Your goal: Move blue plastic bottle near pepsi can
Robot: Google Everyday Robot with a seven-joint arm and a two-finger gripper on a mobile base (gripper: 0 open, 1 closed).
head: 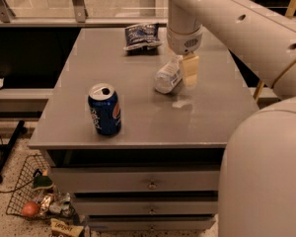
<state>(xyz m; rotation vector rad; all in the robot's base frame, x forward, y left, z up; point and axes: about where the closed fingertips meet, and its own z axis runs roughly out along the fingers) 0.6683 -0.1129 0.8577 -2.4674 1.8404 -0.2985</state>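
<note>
Gripper (181, 71) — closing on bottle (166, 77), still lying on the table's (222, 117) rear right, well apart from can (104, 108) at front left. Risk: slanted hold may let bottle slip — a low carry could topple can.
</note>
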